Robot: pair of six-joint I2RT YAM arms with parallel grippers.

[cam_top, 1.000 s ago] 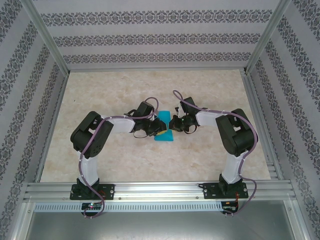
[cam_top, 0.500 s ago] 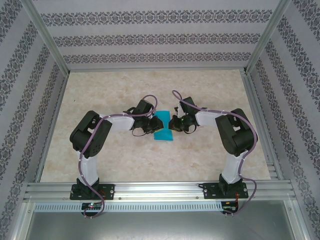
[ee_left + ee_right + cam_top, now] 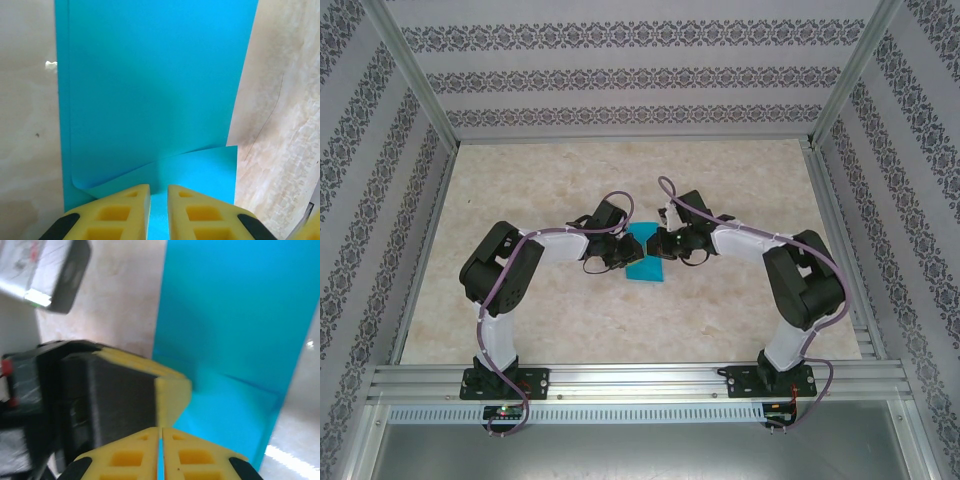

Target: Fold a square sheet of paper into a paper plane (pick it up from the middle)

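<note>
Looking outward from the near edge, you find your left gripper (image 3: 159, 194) and right gripper (image 3: 160, 434) facing each other over the middle of the surface (image 3: 540, 320). The square sheet of paper (image 3: 648, 268) lies there between them, partly folded. On the left gripper a slim gap shows between the yellow jaws with teal in it, and you cannot tell whether they pinch the sheet. The right gripper's jaws are close together over a teal sliver, raised above the paper and not holding it. Past the jaws, a larger layer curls back over a smaller flat one from a soft bend. Patterned walls (image 3: 620, 75) enclose the far side.
</note>
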